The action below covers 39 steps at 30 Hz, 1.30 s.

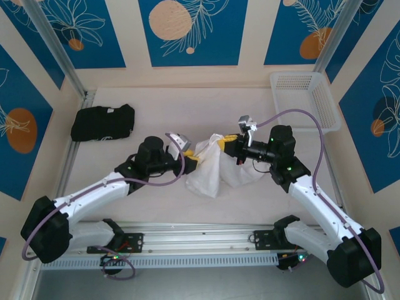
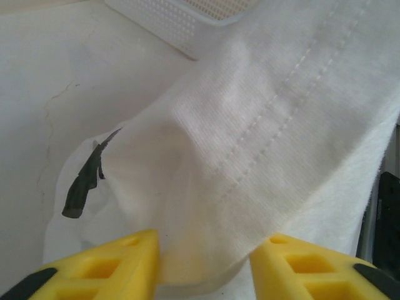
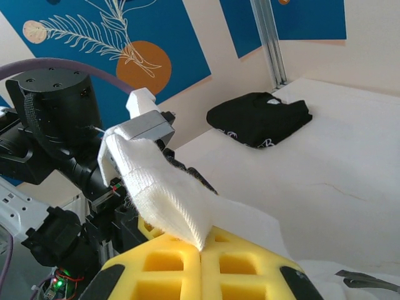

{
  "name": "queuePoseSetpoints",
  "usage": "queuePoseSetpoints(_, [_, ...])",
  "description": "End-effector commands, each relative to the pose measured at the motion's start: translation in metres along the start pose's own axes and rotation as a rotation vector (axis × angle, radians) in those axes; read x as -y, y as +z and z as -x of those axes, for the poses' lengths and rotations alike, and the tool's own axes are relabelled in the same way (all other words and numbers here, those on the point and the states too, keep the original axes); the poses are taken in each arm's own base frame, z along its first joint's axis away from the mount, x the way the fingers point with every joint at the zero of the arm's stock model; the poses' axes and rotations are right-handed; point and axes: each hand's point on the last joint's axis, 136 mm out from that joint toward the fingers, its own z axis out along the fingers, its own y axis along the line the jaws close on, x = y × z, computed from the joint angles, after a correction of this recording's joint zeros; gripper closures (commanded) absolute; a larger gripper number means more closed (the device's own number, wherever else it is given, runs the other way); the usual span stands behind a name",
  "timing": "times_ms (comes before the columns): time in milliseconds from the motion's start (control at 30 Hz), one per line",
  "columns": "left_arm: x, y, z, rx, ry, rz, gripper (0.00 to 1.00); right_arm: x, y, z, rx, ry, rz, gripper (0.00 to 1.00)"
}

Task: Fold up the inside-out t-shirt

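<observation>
At about 10 o'clock from the middle of the bench (image 1: 187, 103) lay a folded black garment (image 1: 103, 122), well apart from both arms.

The left arm (image 1: 94, 190) ran from its base at 7 o'clock out toward 2 o'clock, low over the bench, its wrist turned toward 3 o'clock. The left tool (image 1: 189, 161) stood partly open. In the left wrist view its yellow fingers (image 2: 134, 259) were set apart, with a stitched hem of the t-shirt (image 2: 250, 137) lying in the gap between them at the left tool (image 2: 206, 244). The cloth looked loose there rather than pinched.

The white t-shirt (image 1: 209, 172) hung bunched between the two tools at the centre of the bench. Its upper edge was lifted and its lower part sagged toward 6 o'clock onto the surface.

The right tool (image 1: 230, 142) was closed on the t-shirt. In the right wrist view its yellow fingers (image 3: 250, 265) met with a ribbed white edge of the t-shirt (image 3: 162, 194) clamped in the seam between them at the right tool (image 3: 201, 247). The right arm (image 1: 319, 203) rose from its base at 5 o'clock toward 11 o'clock, then bent at the elbow so the wrist pointed to 9 o'clock, facing the left tool.

A white mesh basket (image 1: 312, 100) sat at 2 o'clock by the far right edge of the bench.
</observation>
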Motion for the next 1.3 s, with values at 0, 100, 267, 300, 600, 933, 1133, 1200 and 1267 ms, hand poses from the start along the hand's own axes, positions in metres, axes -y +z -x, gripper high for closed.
queuePoseSetpoints(0, [-0.003, 0.002, 0.02, 0.052, 0.023, 0.013, 0.64, -0.006, -0.004, 0.005, 0.023, -0.024, 0.019, 1.0])
queuePoseSetpoints(100, [-0.004, 0.003, 0.02, 0.05, 0.022, 0.014, 0.67, -0.005, -0.004, 0.004, 0.02, -0.023, 0.016, 1.0])
queuePoseSetpoints(267, [-0.008, 0.0, 0.023, 0.066, 0.015, 0.027, 0.64, -0.003, -0.005, 0.002, 0.019, -0.02, 0.01, 1.0])
queuePoseSetpoints(300, [-0.009, -0.001, 0.025, 0.072, 0.013, 0.03, 0.63, -0.003, -0.005, 0.001, 0.018, -0.019, 0.009, 1.0])
queuePoseSetpoints(600, [-0.014, 0.0, 0.028, 0.078, 0.0, 0.033, 0.66, -0.004, -0.005, 0.003, 0.022, -0.016, 0.015, 1.0])
queuePoseSetpoints(933, [-0.014, 0.01, 0.022, 0.039, 0.006, 0.005, 0.7, -0.005, -0.004, 0.003, 0.028, -0.003, 0.03, 1.0])
queuePoseSetpoints(1133, [-0.009, 0.013, 0.024, 0.034, 0.009, -0.023, 0.86, 0.0, -0.002, 0.002, 0.025, 0.005, 0.013, 1.0])
queuePoseSetpoints(1200, [-0.011, 0.007, 0.026, 0.037, 0.015, -0.001, 0.92, 0.008, -0.004, 0.002, 0.024, 0.005, -0.048, 1.0])
queuePoseSetpoints(1267, [-0.009, -0.004, 0.03, 0.048, 0.02, 0.015, 0.97, 0.02, -0.008, 0.004, 0.021, 0.0, -0.143, 1.0])
